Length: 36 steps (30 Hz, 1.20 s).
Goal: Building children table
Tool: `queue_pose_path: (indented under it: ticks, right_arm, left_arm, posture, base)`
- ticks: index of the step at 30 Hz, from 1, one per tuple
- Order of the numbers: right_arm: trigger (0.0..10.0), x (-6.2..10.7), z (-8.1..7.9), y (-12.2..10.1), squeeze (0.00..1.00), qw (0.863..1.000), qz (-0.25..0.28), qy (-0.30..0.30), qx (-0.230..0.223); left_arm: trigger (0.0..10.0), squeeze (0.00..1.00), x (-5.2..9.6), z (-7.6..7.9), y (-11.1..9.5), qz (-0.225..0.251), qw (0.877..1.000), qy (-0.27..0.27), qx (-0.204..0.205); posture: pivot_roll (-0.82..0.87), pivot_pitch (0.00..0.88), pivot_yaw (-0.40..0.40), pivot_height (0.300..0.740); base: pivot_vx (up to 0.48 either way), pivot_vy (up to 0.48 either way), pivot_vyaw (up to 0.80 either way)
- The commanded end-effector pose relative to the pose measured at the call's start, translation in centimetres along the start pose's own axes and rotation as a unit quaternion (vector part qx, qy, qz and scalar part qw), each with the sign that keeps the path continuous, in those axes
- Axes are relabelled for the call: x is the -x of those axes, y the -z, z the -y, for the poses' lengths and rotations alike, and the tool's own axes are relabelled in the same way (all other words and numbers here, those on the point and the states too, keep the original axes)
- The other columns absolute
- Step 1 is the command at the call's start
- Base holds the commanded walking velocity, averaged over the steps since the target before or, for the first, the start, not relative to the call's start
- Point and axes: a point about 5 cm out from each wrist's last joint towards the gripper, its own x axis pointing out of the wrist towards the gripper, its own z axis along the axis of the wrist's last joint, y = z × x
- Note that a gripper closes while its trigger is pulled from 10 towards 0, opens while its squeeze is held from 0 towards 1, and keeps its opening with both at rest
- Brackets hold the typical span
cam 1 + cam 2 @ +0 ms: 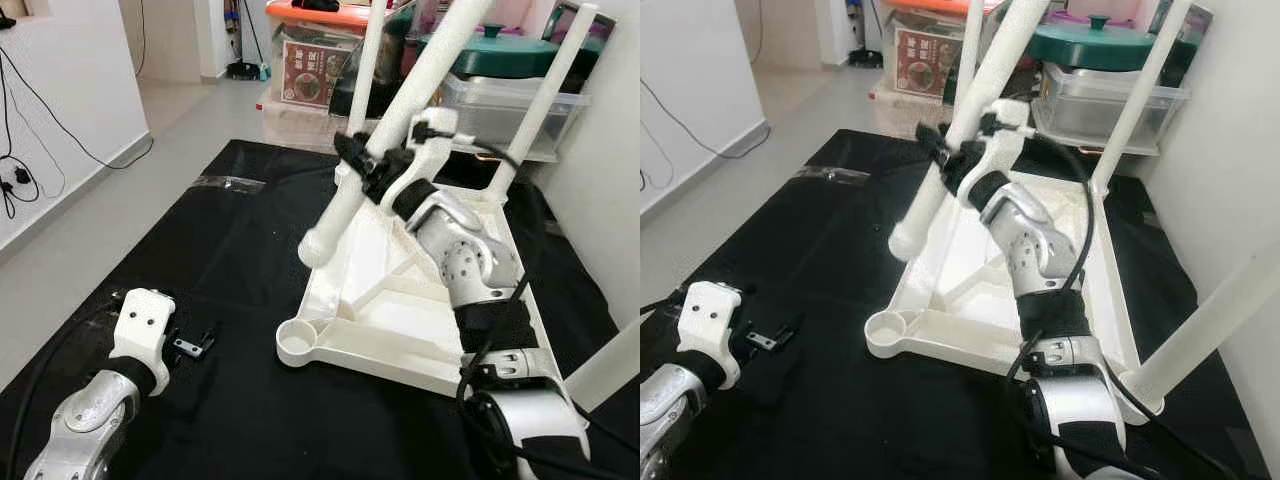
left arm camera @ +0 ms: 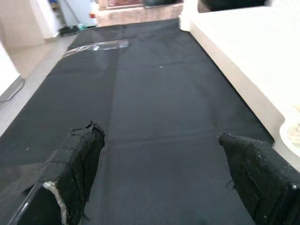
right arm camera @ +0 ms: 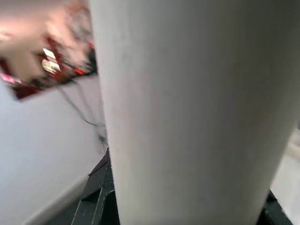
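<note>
On my left, my left gripper hovers low over a black mat on the floor, fingers spread wide and empty. My left wrist view looks along the mat and catches the pale edge of the tabletop off to one side, with a strip of clear tape stuck to the mat further on. From my head, I see small metal parts lying on the mat just beside that gripper; the wrist view misses them.

In the middle lies the white tabletop, upside down on the mat, ribs facing up. An empty round socket sits at its near left corner. Three legs stand in the other corners: one far left, one far right, and one near right, which the right eye view shows more fully.

My right gripper reaches forward above the tabletop and is clamped around the fourth leg. This loose leg is a long white tube held at a slant. Its rounded lower end points down and to my left, hanging just above the tabletop's left edge; its upper end rises up and to the right, past the top of the picture. My right wrist view shows the leg as a broad white column right against the camera.

Behind the mat are storage boxes and a green lid.
</note>
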Motion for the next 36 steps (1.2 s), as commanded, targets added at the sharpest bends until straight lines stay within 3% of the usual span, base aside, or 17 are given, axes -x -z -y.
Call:
queue_pose_path:
  ticks: [1, 5, 7, 17, 18, 25, 27, 29, 32, 33, 36]
  right_arm:
    - [10.0, 0.0, 1.1, -0.5, 0.00, 0.999, -0.011, 0.048, 0.014]
    - [10.0, 0.2, 1.3, -1.1, 0.00, 0.998, -0.006, 0.054, 0.019]
    - [10.0, 0.7, 0.5, -2.5, 0.00, 0.999, 0.014, 0.026, 0.024]
    - [10.0, 0.5, -0.4, -2.6, 0.00, 1.000, -0.008, -0.014, 0.014]
    - [10.0, 0.4, -0.8, -2.8, 0.00, 0.999, -0.004, -0.040, 0.000]
    - [10.0, 0.3, -1.2, -2.9, 0.00, 0.999, 0.019, -0.046, 0.004]
    - [10.0, 0.9, -1.6, -2.6, 0.00, 0.996, 0.060, -0.049, 0.052]
    - [10.0, 1.3, -1.6, -2.2, 0.00, 0.995, 0.063, -0.049, 0.067]
    - [10.0, 1.3, -1.6, -2.2, 0.00, 0.995, 0.059, -0.047, 0.065]
    - [10.0, 1.4, -1.5, -1.8, 0.00, 0.996, 0.060, -0.045, 0.038]
    - [10.0, 1.4, -1.5, -1.6, 0.00, 0.997, 0.059, -0.045, 0.026]
  left_arm:
    - [10.0, 0.00, 0.0, -0.4, 0.4, -0.012, 1.000, -0.022, 0.017]
    - [10.0, 0.00, 0.0, -0.7, 0.4, -0.011, 0.999, -0.033, 0.027]
    - [10.0, 0.00, -0.1, -1.0, 0.8, -0.015, 0.998, -0.044, 0.032]
    - [10.0, 0.00, -0.3, -0.6, 0.9, -0.014, 0.998, -0.039, 0.035]
    - [10.0, 0.00, -0.3, -0.5, 0.9, -0.012, 0.998, -0.041, 0.039]
    - [10.0, 0.00, -0.2, -0.5, 1.1, -0.014, 0.998, -0.048, 0.045]
    - [10.0, 0.00, -0.2, -0.3, 1.2, -0.014, 0.997, -0.044, 0.060]
    - [10.0, 0.00, -0.2, -0.1, 1.2, -0.013, 0.997, -0.041, 0.069]
    - [10.0, 0.00, -0.3, -0.1, 1.3, -0.013, 0.997, -0.041, 0.071]
    - [10.0, 0.00, -0.2, -0.3, 1.0, -0.008, 0.996, -0.039, 0.081]
    - [10.0, 0.00, -0.2, -0.3, 1.0, -0.008, 0.996, -0.036, 0.087]
  posture:
    - [0.16, 0.000, -0.091, 0.740]
    - [0.15, 0.000, -0.089, 0.740]
    - [0.14, 0.000, -0.086, 0.740]
    - [0.14, 0.000, -0.088, 0.740]
    - [0.14, 0.000, -0.088, 0.740]
    - [0.13, 0.000, -0.091, 0.740]
    - [0.13, 0.000, -0.092, 0.740]
    - [0.14, 0.000, -0.093, 0.740]
    - [0.14, 0.000, -0.093, 0.740]
    - [0.14, 0.000, -0.096, 0.740]
    - [0.13, 0.000, -0.096, 0.740]
  base:
    - [0.000, 0.000, 0.00]
    - [0.000, 0.000, 0.00]
    - [0.000, 0.000, 0.00]
    - [0.000, 0.000, 0.00]
    - [0.000, 0.000, 0.00]
    - [0.000, 0.000, 0.00]
    - [0.000, 0.000, 0.00]
    - [0.000, 0.000, 0.00]
    - [0.000, 0.000, 0.00]
    - [0.000, 0.480, -0.80]
    - [0.000, 0.480, -0.80]
